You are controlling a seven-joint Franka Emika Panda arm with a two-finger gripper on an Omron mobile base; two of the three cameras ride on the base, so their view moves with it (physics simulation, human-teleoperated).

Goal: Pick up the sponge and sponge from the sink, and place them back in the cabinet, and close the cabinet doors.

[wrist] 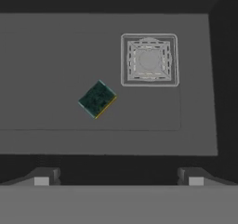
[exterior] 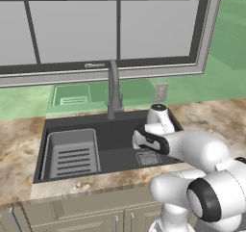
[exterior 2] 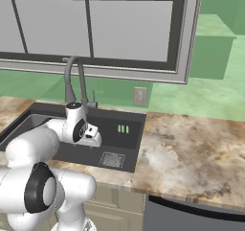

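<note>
Left base view: from behind the arm's left, looking forward and down over the wide black rectangular sink (exterior: 115, 144) in the marbled brown worktop (exterior: 19, 149). Right base view: same sink from behind-right, same nearness, sharing the square grey drain (exterior 2: 112, 159). Hand view: close, straight down at the basin floor.

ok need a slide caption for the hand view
Open end effector hangs above the sink floor, where a dark green sponge lies apart from the square drain.
</note>
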